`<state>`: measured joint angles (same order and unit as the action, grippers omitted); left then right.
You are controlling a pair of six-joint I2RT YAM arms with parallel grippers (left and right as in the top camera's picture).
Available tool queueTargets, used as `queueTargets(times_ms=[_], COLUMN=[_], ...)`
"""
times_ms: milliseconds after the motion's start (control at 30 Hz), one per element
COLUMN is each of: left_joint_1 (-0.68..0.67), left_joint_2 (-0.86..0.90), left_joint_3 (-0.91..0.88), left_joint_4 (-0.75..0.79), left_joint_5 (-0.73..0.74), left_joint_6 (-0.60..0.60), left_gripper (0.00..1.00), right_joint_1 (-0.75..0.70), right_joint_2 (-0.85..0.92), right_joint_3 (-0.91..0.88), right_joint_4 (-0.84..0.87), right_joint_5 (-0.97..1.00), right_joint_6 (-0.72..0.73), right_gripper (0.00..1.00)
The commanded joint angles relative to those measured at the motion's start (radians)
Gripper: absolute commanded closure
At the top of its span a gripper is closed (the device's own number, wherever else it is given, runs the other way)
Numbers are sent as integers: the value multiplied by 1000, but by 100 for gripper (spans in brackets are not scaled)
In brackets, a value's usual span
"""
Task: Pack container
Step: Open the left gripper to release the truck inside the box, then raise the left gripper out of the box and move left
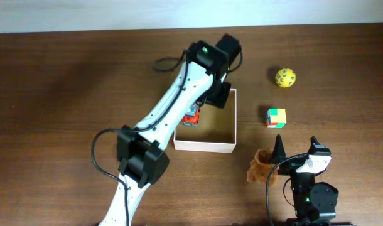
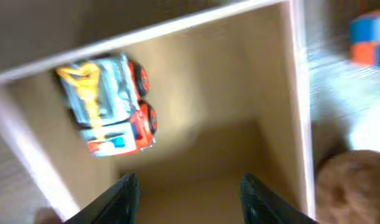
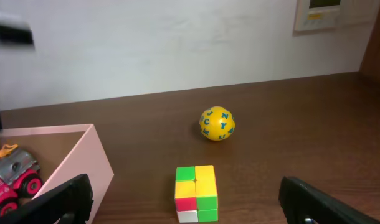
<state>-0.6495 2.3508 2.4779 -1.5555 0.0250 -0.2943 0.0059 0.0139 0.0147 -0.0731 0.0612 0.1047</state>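
Observation:
The container (image 1: 226, 129) is a shallow square box with white walls and a tan inside (image 2: 227, 99). A red and grey toy truck (image 2: 109, 102) stands on its wheels against the box's left wall (image 1: 191, 117). My left gripper (image 2: 190, 199) hangs open over the box floor beside the truck, with nothing between its fingers (image 2: 124, 199). In the overhead view the left gripper (image 1: 203, 103) is mostly covered by its arm. My right gripper (image 3: 193, 202) stands wide open near the table's front edge (image 1: 298, 150), pointing at a colourful cube (image 3: 196, 193).
A yellow ball (image 1: 285, 77) with blue marks lies at the back right, behind the cube (image 1: 276, 117). A brown plush toy (image 1: 262, 166) lies just left of the right gripper. The left arm stretches diagonally across the box's left side.

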Motion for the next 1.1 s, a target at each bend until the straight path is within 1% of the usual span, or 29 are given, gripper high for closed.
queueTargets(times_ms=[0,67,133,167,333,533,700,767,833,1000,1067], left_joint_1=[29,46,68,78,151,217,247,251,251,254,272], left_joint_2=[3,3,-13,-27,-103,-198,-326,-383,-439,-528,-529], left_joint_3=[137,203,231,231,231,231,231,230,225,185,168], left_joint_4=[-69,-132,-132,-132,-132,-132,-132,-132,-132,-132,-132], left_joint_5=[-74,-129,-146,-150,-145,-157,-185,-226,-301,-541,-553], left_joint_6=[8,9,65,64,30,32,39,39,39,37,33], left_gripper=[44,39,34,33,31,30,31,31,31,29,27], right_joint_1=[-6,-6,-6,-6,-6,-6,-6,-6,-6,-6,-6], right_joint_2=[-10,-10,-10,-10,-10,-10,-10,-10,-10,-10,-10], right_joint_3=[-9,-9,-9,-9,-9,-9,-9,-9,-9,-9,-9], right_joint_4=[-1,-1,-1,-1,-1,-1,-1,-1,-1,-1,-1], right_joint_5=[-2,-2,-2,-2,-2,-2,-2,-2,-2,-2,-2], right_joint_6=[3,3,3,3,3,3,3,3,3,3,3], right_gripper=[1,1,1,1,1,1,1,1,1,1,1])
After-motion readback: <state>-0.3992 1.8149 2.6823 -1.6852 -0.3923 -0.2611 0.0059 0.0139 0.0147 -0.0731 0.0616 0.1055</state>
